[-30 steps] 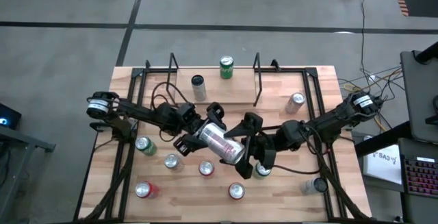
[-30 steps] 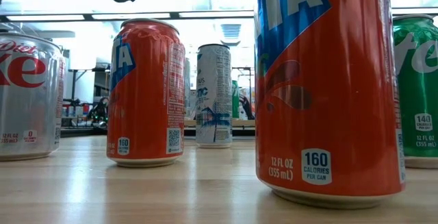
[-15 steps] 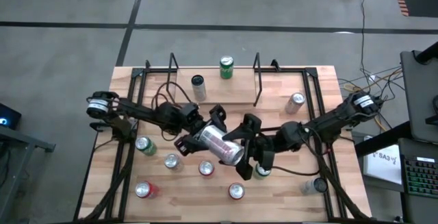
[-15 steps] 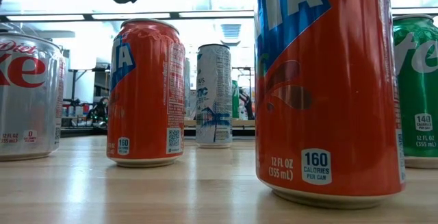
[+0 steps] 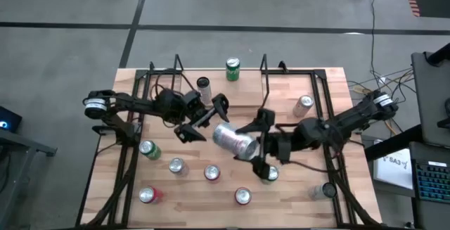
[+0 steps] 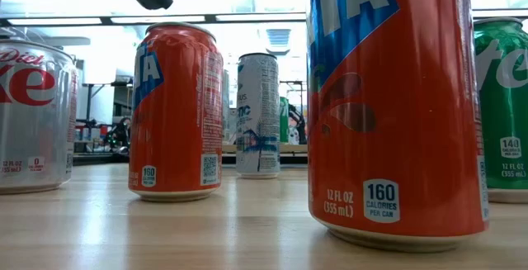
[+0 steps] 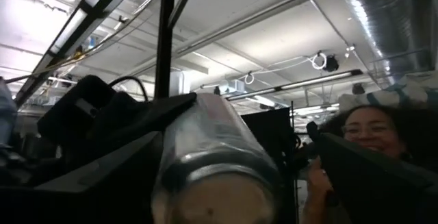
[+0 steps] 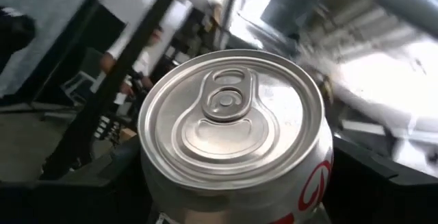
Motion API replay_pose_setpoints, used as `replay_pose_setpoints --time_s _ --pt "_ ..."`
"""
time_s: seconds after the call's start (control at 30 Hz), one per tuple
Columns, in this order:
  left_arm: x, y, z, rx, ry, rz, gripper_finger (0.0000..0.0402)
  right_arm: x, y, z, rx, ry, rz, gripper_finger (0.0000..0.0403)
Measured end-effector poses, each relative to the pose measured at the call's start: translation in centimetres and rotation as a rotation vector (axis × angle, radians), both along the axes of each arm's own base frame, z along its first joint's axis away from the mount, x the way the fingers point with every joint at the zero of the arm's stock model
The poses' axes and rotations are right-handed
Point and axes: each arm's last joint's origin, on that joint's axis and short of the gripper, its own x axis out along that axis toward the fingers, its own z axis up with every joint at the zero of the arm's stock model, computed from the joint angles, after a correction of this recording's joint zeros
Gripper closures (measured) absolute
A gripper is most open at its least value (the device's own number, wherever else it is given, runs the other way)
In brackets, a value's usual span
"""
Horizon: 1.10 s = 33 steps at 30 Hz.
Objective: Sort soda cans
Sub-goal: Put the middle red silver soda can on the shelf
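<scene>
Standing on the wooden table (image 5: 295,196), soda cans (image 5: 176,165); grey floor (image 5: 70,19) around.

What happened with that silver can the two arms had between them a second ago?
The left gripper let go of the silver can, opened and drew back toward its own side. The right gripper now holds the can alone, lying sideways above the table, and has carried it slightly toward the right. The other cans standing on the table have not moved.

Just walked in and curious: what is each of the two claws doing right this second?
Left gripper: open, empty, just beside the silver can.
Right gripper: shut on the silver can, holding it above the table.
</scene>
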Motion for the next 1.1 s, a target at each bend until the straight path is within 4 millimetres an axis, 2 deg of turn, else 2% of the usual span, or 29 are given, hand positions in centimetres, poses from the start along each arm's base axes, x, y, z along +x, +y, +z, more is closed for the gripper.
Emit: replay_pose_setpoints --time_s 0.13,0.23,0.4,0.53,0.6,0.7,0.83,0.93,1.1 --pt "-0.7 1.8 0.9 0.038 0.017 0.063 0.0038 -2.1 -1.3 1.5 0.167 0.078 -0.078 0.0099" --pt "-1.2 2.8 1.5 0.075 0.057 0.144 0.0047 -3.7 -2.5 2.1 0.302 0.145 -0.203 0.0099" --pt "-2.6 3.6 2.6 0.141 0.158 0.389 0.0061 -5.0 -5.1 1.5 0.539 0.246 -0.422 0.0099" --pt "-3.9 3.3 2.7 0.219 0.289 0.709 0.007 -4.3 -7.4 -0.3 0.678 0.336 -0.522 0.0099" --pt "-4.7 2.8 3.0 0.261 0.325 0.809 0.0075 -4.0 -8.6 -1.3 0.732 0.387 -0.581 0.01" --pt "-5.7 2.0 3.2 0.309 0.361 0.865 0.0079 -3.6 -10.7 -2.7 0.834 0.422 -0.68 0.01" --pt "-6.8 0.9 2.1 0.337 0.393 0.967 0.0085 -2.2 -12.6 -4.6 0.907 0.472 -0.748 0.01" --pt "-7.8 0.2 0.9 0.338 0.364 1.031 0.0091 -0.9 -13.3 -6.0 0.929 0.519 -0.75 0.01" --pt "-9.6 -0.5 -0.6 0.291 0.246 1.027 0.0097 0.3 -15.1 -8.1 1.013 0.532 -0.831 0.01"
